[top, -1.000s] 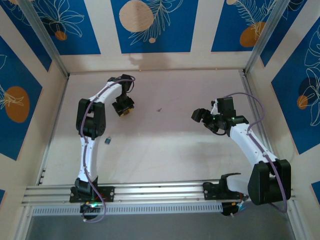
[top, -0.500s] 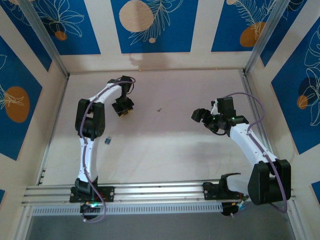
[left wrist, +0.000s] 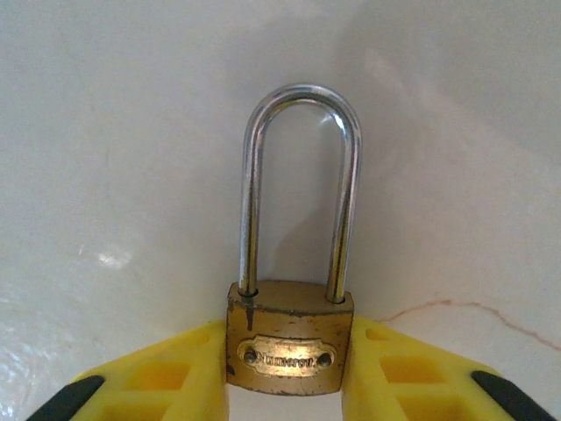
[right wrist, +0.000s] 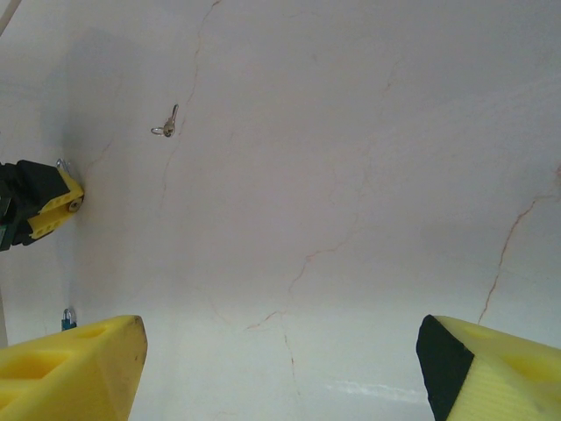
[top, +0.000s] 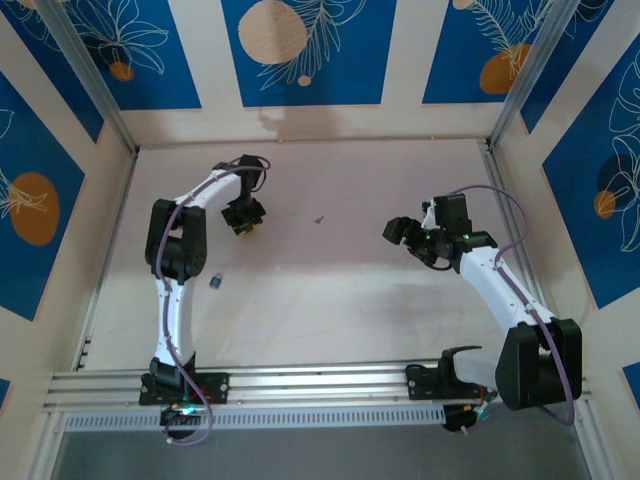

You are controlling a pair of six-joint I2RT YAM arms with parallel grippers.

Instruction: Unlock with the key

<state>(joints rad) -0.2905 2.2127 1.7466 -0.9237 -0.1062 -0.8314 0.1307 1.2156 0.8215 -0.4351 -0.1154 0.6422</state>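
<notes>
Brass padlock is sitting between the yellow fingers of the left gripper, which are pressing both its sides: grasped. Right gripper is hanging splayed, holding nothing. Key is lying on the table beside the left arm, well apart from both grippers. Risk: the tiny flat key skidding away from wide fingers, or the lock twisting in its narrow grip.

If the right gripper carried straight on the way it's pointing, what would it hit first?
Probably just the bare table: nothing lies ahead of the open right gripper. The small silvery item and the left gripper sit left of that line, though depth is unclear.
</notes>
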